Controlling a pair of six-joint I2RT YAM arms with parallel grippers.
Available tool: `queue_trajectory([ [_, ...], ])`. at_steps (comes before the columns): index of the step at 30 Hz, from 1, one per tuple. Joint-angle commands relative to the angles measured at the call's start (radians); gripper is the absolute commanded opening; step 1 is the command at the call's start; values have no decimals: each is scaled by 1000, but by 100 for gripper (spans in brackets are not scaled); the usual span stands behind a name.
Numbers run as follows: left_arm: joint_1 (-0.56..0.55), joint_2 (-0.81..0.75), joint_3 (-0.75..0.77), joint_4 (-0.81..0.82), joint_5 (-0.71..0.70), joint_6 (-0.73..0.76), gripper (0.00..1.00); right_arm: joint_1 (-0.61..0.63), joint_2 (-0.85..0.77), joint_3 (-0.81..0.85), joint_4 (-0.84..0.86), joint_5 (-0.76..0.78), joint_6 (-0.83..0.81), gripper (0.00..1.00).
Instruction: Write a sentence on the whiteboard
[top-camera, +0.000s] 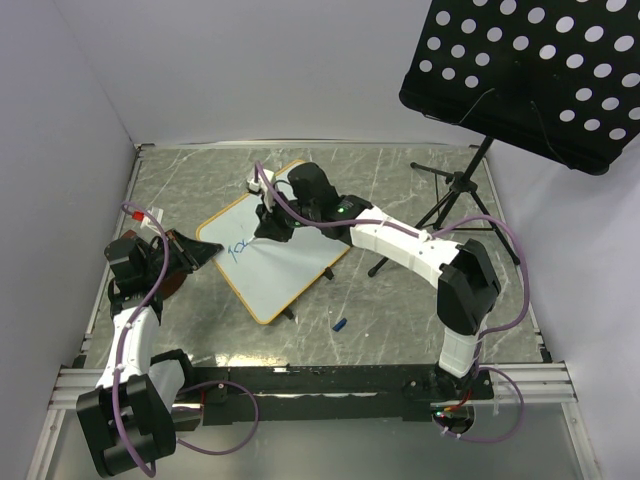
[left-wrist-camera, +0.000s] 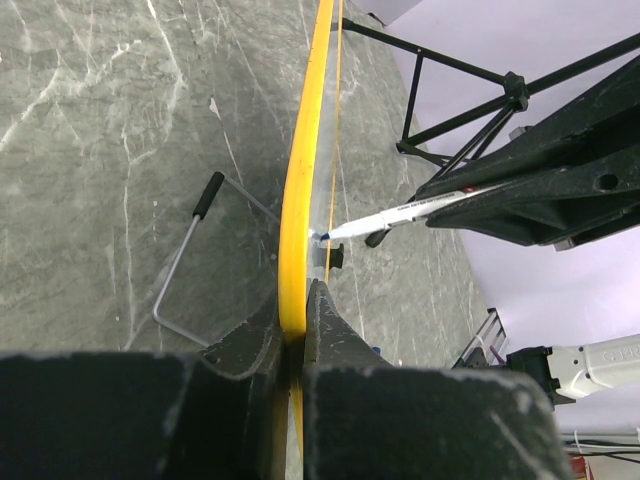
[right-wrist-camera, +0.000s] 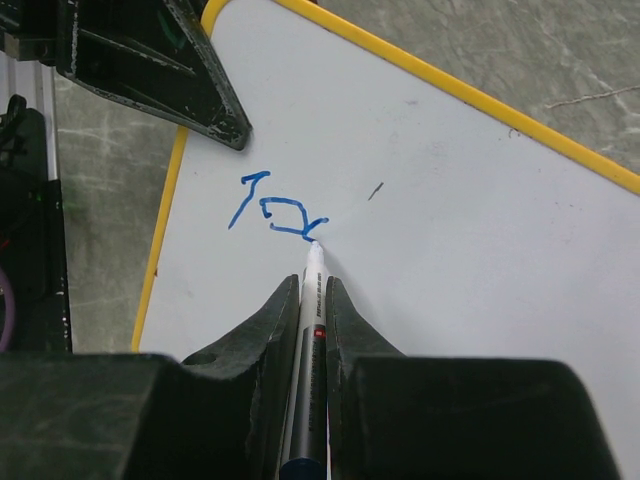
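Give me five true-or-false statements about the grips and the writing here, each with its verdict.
1. The left gripper clamps the whiteboard by its edge. True.
2. The right gripper holds a marker. True.
3. The marker's tip hovers far off the board. False: it meets the board.
4. The sentence is finished. False: only a few blue strokes stand.
5. The small blue piece lies on the whiteboard. False: it lies on the table beside it.

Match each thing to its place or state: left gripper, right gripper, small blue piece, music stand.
1 left gripper
2 right gripper
3 small blue piece
4 music stand

A lies loose on the table
B shut on the marker
C stands at the far right
D clamped on the whiteboard rim

Pairs: 1-D, 2-B, 3-A, 4-C
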Motion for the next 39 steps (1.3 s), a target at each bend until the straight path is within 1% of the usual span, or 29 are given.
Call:
queue_trajectory([
  [1,-3,-2,17,54,5,91,1,-18,-21,41,19,50,-3,0],
  [18,-3,1,15,57,8,89,1,-23,7,82,21,45,23,0],
  [39,-3,1,17,54,5,91,1,-21,-47,-36,16,21,7,0],
])
